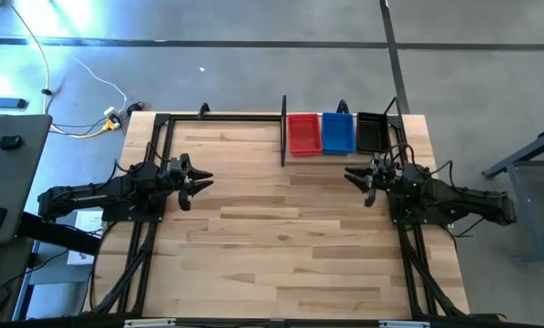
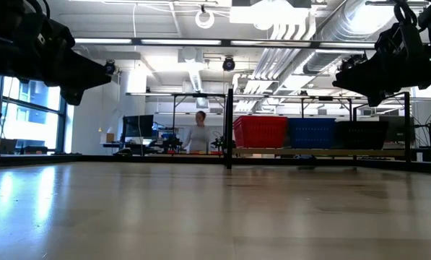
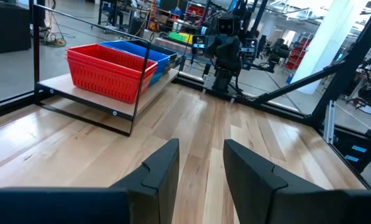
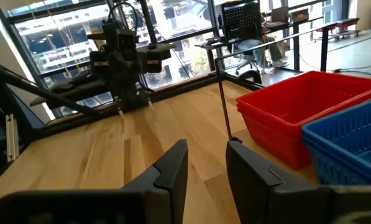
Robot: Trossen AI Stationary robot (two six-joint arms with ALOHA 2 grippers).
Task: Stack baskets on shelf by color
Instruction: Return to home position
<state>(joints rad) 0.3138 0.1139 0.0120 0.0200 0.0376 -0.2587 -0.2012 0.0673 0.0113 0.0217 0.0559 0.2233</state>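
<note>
The red baskets (image 1: 303, 134), blue baskets (image 1: 337, 133) and black baskets (image 1: 372, 134) stand side by side in stacks on the shelf (image 1: 284, 132) at the table's far right, resting on its wooden floor. In the low view the red stack (image 2: 260, 132), blue stack (image 2: 310, 133) and black stack (image 2: 359, 134) show in a row. My left gripper (image 1: 201, 181) is open and empty over the table's left side. My right gripper (image 1: 354, 177) is open and empty just in front of the shelf. In the left wrist view the red stack (image 3: 107, 70) shows ahead.
The bare wooden table (image 1: 281, 246) spreads between and in front of the arms. Black arm-mount frames (image 1: 148, 246) run along the left and right edges. A person (image 2: 198, 135) stands in the room beyond the table.
</note>
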